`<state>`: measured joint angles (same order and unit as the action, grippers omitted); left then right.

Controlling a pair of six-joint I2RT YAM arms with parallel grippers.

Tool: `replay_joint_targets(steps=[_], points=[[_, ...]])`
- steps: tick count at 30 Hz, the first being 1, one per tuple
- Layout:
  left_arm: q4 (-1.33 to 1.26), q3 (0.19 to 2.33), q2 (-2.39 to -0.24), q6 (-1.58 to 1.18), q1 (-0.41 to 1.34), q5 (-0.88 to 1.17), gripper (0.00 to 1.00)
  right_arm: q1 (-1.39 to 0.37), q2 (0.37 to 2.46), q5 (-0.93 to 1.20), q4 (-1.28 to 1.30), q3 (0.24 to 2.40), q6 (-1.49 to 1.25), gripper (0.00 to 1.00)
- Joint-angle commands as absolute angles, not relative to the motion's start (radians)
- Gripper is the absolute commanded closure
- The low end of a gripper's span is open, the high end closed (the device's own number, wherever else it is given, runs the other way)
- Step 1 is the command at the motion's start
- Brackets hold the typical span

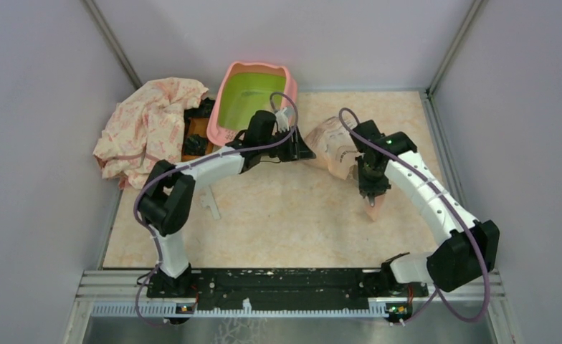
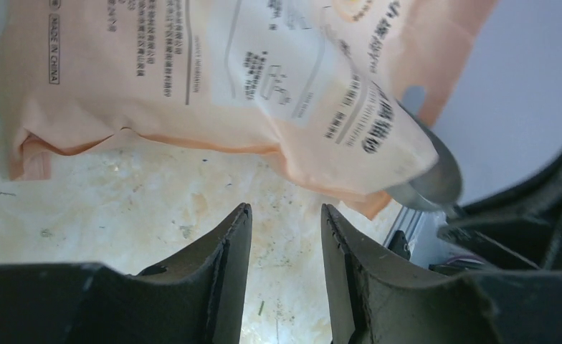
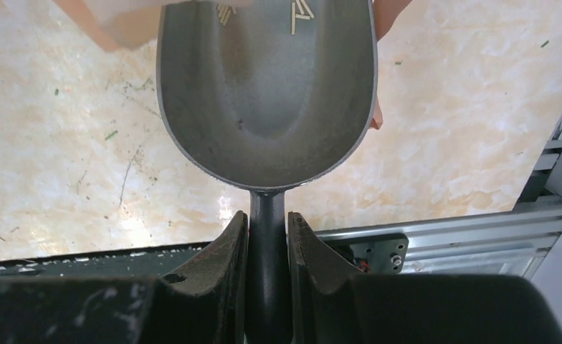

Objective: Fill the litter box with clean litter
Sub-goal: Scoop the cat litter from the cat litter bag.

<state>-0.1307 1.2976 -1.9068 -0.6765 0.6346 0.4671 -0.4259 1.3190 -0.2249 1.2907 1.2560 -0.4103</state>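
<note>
The litter box point(image 1: 223, 107), with a pink rim and lime-green inside, stands at the back of the table. The peach litter bag point(image 1: 332, 147) lies to its right and also fills the top of the left wrist view point(image 2: 213, 79). My left gripper point(image 2: 285, 211) is open and empty, just short of the bag, between it and the box point(image 1: 303, 150). My right gripper point(image 3: 267, 215) is shut on the handle of the silver scoop point(image 3: 267, 93). The scoop's bowl reaches under the bag's edge point(image 3: 120, 21). A few pale litter pellets point(image 3: 294, 14) lie in it. The scoop point(image 2: 432, 179) also shows in the left wrist view.
A crumpled patterned cloth point(image 1: 153, 125) lies at the back left, over part of a brown tray point(image 1: 196, 136) holding dark items. Grey walls close in three sides. A metal rail point(image 1: 292, 287) runs along the near edge.
</note>
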Motion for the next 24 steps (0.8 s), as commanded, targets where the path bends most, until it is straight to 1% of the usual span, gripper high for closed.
replay_joint_targets(steps=[1,5,11,14,19,24], points=[[-0.123,1.263,-1.793,-0.634,0.648,0.444,0.53,-0.317,1.326,-0.204,1.187,1.273,-0.319,1.00],[-0.082,1.258,-1.740,-0.614,0.654,0.428,0.52,-0.252,1.356,-0.081,1.134,1.260,-0.248,1.00],[-0.041,1.265,-1.705,-0.594,0.663,0.409,0.51,-0.251,1.424,0.105,1.080,1.269,-0.219,1.00],[-0.022,1.271,-1.704,-0.585,0.673,0.396,0.51,-0.250,1.431,0.219,1.008,1.240,-0.228,1.00],[0.009,1.278,-1.702,-0.569,0.687,0.378,0.50,-0.249,1.473,0.219,0.909,1.195,-0.254,1.00],[0.057,1.278,-1.678,-0.550,0.688,0.357,0.50,-0.228,1.583,0.258,0.870,1.245,-0.247,1.00]])
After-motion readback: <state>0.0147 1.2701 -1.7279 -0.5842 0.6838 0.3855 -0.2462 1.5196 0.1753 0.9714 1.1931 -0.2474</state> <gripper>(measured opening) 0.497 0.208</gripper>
